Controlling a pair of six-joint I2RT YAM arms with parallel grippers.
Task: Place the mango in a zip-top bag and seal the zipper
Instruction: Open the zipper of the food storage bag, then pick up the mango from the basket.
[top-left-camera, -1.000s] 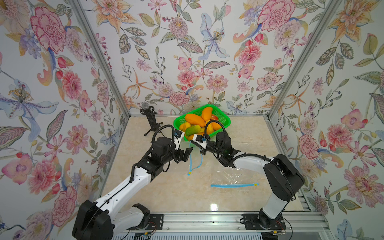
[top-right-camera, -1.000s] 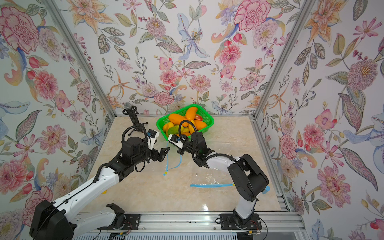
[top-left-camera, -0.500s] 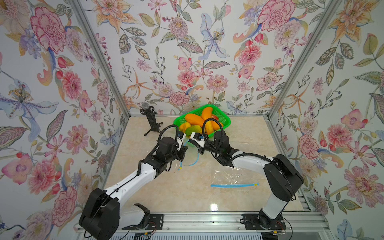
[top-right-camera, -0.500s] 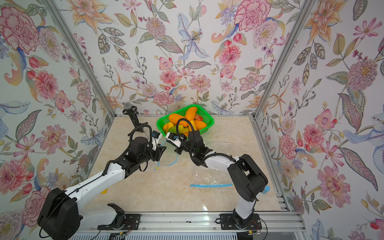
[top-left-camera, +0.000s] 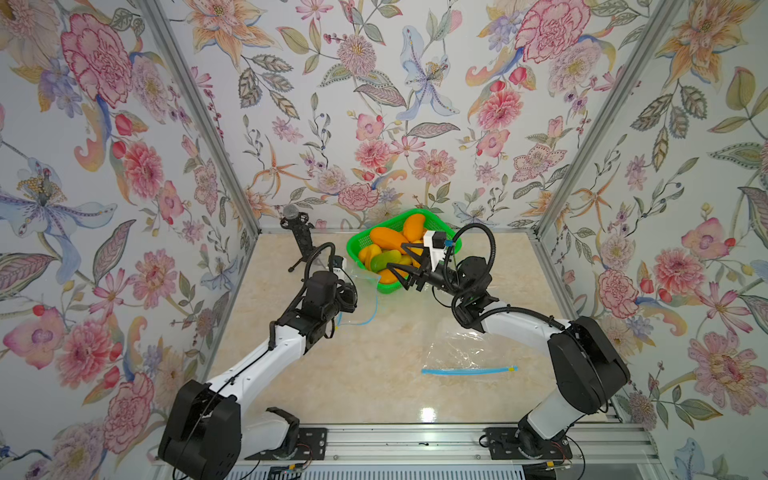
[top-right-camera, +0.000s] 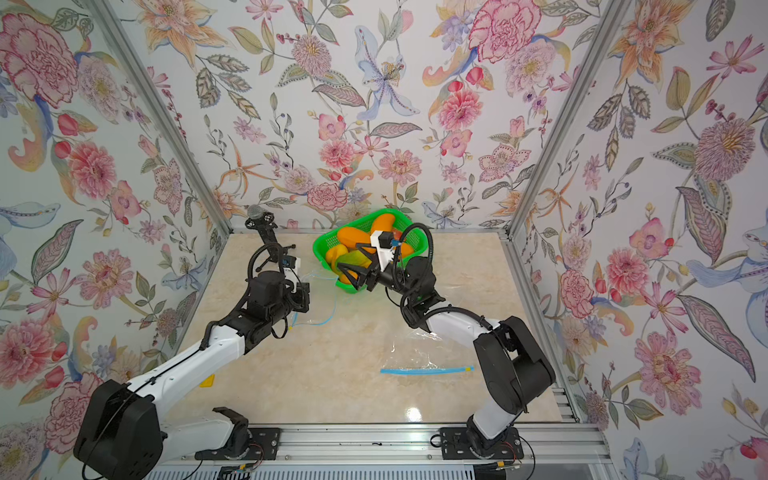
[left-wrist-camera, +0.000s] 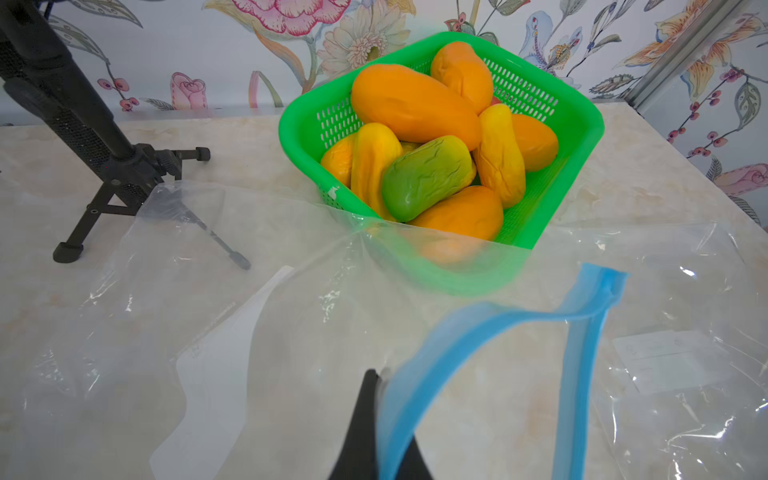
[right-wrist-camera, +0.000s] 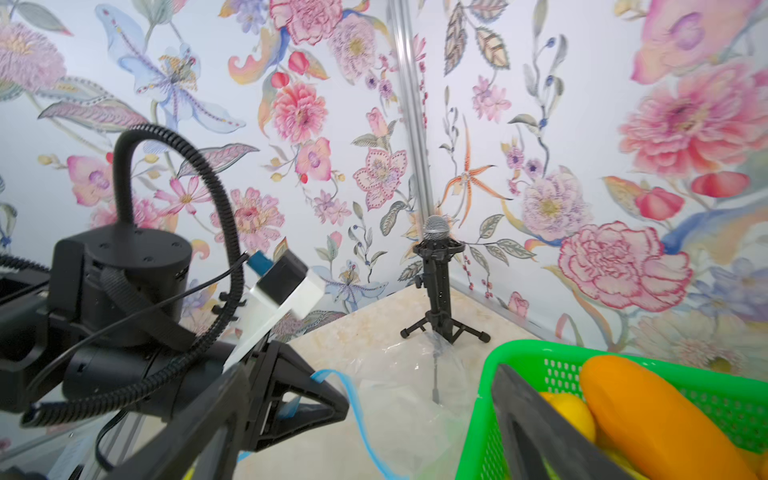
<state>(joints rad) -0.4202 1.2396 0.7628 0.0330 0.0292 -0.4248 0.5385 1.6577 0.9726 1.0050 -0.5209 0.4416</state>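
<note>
Several orange and yellow mangoes (top-left-camera: 388, 239) and a green one (left-wrist-camera: 424, 176) fill a green basket (top-left-camera: 357, 243) at the back of the table. My left gripper (top-left-camera: 351, 297) (left-wrist-camera: 380, 382) is shut on the blue zipper strip (left-wrist-camera: 457, 328) of a clear zip-top bag (left-wrist-camera: 291, 311), which hangs open just in front of the basket. My right gripper (top-left-camera: 397, 276) (top-right-camera: 347, 276) stands open at the basket's near corner with nothing between its fingers; in its wrist view one finger (right-wrist-camera: 532, 415) overlaps the basket rim (right-wrist-camera: 519, 349).
A second clear bag (top-left-camera: 457, 353) with a blue zipper (top-left-camera: 467, 370) lies flat at the front right, beside the right arm. A black microphone on a tripod (top-left-camera: 297, 232) stands at the back left. Floral walls close in three sides.
My left gripper has moved in and shut on the bag's zipper strip. My right gripper has let go of the bag, opened, and swung up to the basket.
</note>
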